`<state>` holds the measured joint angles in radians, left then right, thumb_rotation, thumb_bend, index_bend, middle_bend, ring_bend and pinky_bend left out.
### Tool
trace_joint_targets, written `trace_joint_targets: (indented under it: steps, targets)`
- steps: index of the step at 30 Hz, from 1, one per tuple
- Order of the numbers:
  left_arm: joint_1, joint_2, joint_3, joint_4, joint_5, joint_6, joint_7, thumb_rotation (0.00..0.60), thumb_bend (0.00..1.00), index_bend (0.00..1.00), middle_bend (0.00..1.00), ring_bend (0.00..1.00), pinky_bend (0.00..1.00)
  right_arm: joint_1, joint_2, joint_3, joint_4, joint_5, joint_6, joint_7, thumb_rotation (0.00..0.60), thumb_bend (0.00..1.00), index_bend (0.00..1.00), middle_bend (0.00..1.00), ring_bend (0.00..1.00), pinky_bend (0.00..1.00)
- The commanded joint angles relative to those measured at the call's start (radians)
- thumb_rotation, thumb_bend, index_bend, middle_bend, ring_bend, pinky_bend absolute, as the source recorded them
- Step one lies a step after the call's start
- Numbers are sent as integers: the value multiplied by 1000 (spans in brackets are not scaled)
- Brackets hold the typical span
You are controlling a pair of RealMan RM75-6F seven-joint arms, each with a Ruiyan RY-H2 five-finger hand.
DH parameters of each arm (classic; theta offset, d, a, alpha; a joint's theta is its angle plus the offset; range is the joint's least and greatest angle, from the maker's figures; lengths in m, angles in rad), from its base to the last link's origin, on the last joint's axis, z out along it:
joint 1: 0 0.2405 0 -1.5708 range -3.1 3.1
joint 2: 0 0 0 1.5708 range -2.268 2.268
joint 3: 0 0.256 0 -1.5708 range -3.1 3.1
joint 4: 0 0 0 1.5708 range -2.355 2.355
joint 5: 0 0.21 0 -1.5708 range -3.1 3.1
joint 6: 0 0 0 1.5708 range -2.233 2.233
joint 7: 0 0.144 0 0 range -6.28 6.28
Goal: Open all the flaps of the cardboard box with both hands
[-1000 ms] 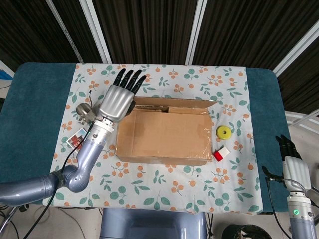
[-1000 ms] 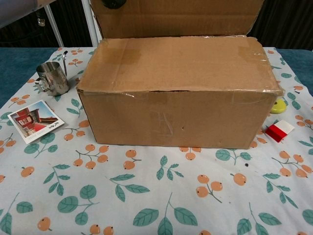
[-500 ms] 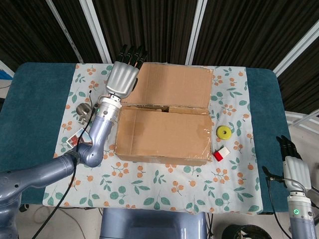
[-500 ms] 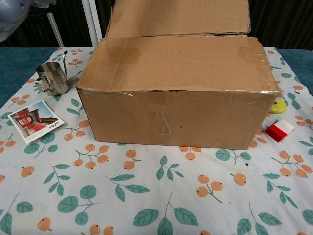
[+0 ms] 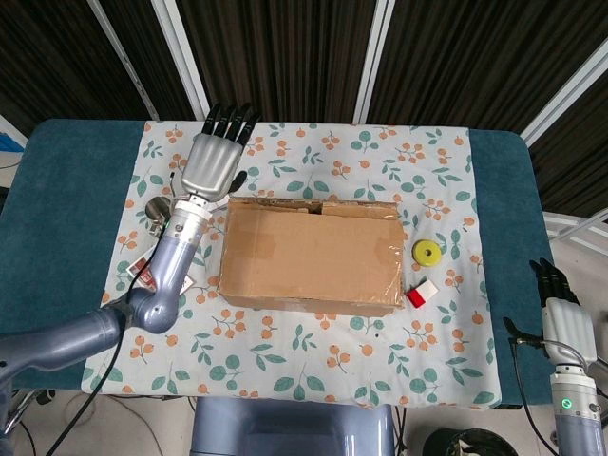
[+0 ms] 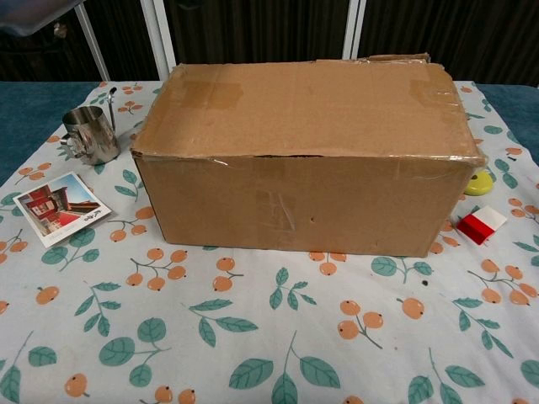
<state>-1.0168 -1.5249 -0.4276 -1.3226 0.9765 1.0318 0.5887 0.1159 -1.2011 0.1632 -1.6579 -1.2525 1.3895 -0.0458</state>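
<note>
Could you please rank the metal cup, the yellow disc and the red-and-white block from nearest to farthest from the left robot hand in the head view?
From the left robot hand:
1. Metal cup, just below it on the left side.
2. Yellow disc, right of the box.
3. Red-and-white block, right of the box, nearer the front edge.

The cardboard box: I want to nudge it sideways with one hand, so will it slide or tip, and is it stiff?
The cardboard box sits wide and low, so it likely slides rather than tips. Its walls look flat and uncrushed, so probably fairly stiff. The tablecloth may bunch or drag underneath.
</note>
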Motion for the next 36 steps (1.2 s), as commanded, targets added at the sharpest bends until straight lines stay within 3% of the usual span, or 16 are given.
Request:
trace_joint_targets:
  steps: [1, 4, 10, 16, 19, 23, 27, 32, 36]
  targets:
    - [187, 157, 94, -247, 51, 129, -66, 600, 204, 0, 0, 0, 0, 3, 1, -3, -4, -10, 7, -22, 600, 304, 0, 0, 0, 225]
    - [298, 240, 162, -358, 111, 206, -126, 600, 191, 0, 0, 0, 0, 5, 4, 0, -16, -11, 14, -46, 600, 303, 0, 0, 0, 225]
    - [461, 342, 294, -430, 231, 297, -255, 600, 185, 0, 0, 0, 0, 29, 20, 25, -54, 4, 9, -109, 600, 291, 0, 0, 0, 225]
    - [593, 353, 399, -367, 346, 406, -349, 600, 191, 0, 0, 0, 0, 111, 45, 89, -126, 25, -45, -179, 600, 294, 0, 0, 0, 225]
    - [648, 327, 434, -308, 371, 438, -403, 600, 195, 0, 0, 0, 0, 185, 64, 139, -171, 50, -108, -224, 600, 416, 0, 7, 5, 225]
    - [691, 298, 449, -262, 372, 452, -456, 600, 198, 0, 0, 0, 0, 283, 79, 207, -223, 123, -203, -260, 600, 729, 46, 102, 91, 246]
    - [706, 283, 444, -226, 394, 457, -499, 600, 200, 0, 0, 0, 0, 396, 60, 275, -239, 219, -285, -294, 600, 947, 127, 164, 153, 275]
    - [712, 276, 437, -208, 407, 443, -535, 600, 202, 0, 0, 0, 0, 517, 11, 318, -217, 341, -349, -342, 600, 1000, 303, 228, 218, 330]
    - [716, 277, 429, -204, 409, 428, -556, 600, 203, 0, 0, 0, 0, 599, -36, 320, -187, 433, -376, -389, 600, 1000, 362, 256, 243, 342]
